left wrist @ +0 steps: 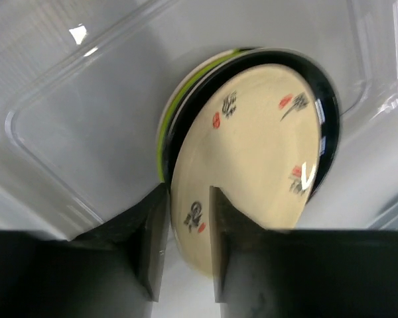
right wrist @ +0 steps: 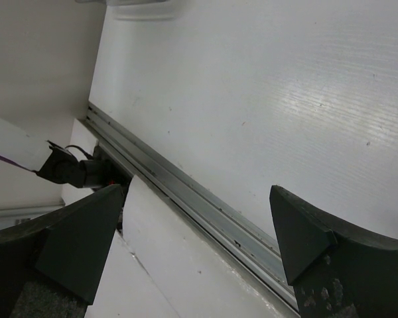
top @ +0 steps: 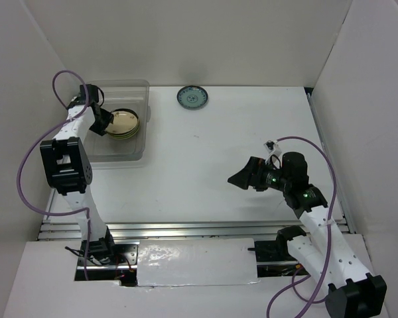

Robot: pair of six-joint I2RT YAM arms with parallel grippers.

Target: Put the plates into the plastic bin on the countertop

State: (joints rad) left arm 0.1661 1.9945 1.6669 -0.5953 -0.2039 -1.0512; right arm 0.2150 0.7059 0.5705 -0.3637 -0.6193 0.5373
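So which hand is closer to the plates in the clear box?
Left. The left hand is in the plastic bin, right at the plates; the right hand is far across the countertop.

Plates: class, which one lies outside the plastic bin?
The blue-patterned plate, alone at the far edge of the countertop. The other visible plates sit stacked inside the plastic bin.
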